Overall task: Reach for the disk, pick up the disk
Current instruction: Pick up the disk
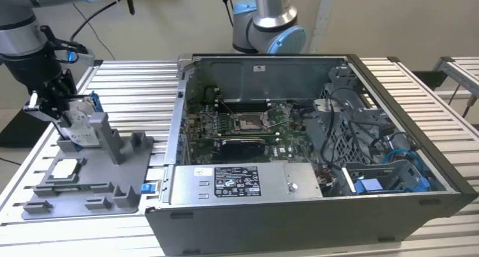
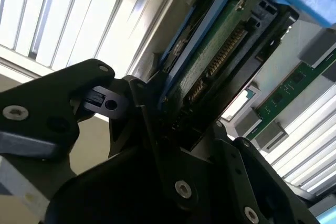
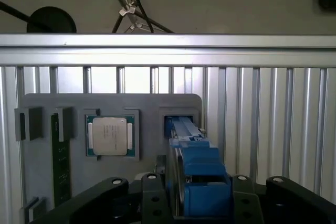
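Observation:
The disk [image 1: 81, 125] stands on edge at the back of a grey fixture plate [image 1: 90, 196] on the exterior view's left; its white label faces the camera and a blue caddy frames it. My gripper [image 1: 71, 114] comes down over its top, with black fingers on both sides, shut on it. In the second wrist view the disk [image 2: 220, 51] shows its green board and connector between the jaws of the gripper [image 2: 184, 124]. In the first wrist view the blue caddy of the disk [image 3: 199, 174] runs from the gripper [image 3: 197, 184] to the fixture's slot [image 3: 181, 116].
A square silver chip [image 3: 110, 136] and a green memory stick [image 3: 60, 161] lie in the fixture beside the slot. An open computer case [image 1: 299, 156] stands close on the exterior view's right. A second arm [image 1: 266, 21] rises behind the case. The table is slatted aluminium [image 1: 134, 83].

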Available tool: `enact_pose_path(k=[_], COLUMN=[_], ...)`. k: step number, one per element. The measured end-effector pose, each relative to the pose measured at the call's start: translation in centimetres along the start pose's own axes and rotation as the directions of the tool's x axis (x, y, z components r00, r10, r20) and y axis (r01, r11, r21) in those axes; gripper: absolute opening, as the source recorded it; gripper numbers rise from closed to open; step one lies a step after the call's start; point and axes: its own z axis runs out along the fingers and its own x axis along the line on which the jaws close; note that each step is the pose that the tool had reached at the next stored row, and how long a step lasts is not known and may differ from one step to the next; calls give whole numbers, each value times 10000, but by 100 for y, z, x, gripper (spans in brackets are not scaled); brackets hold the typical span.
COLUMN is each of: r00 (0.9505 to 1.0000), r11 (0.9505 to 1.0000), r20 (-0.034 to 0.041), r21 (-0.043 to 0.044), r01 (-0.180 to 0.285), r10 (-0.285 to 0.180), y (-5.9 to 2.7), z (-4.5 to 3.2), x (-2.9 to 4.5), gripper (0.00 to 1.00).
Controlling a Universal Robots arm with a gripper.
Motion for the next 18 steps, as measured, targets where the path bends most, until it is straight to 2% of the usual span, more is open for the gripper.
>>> enact_pose_path(k=[18], r00=[10000], r11=[10000], r20=[-17], r21=[-4], r01=[-1], r10=[1], y=[0], z=[1], x=[0], gripper=[100])
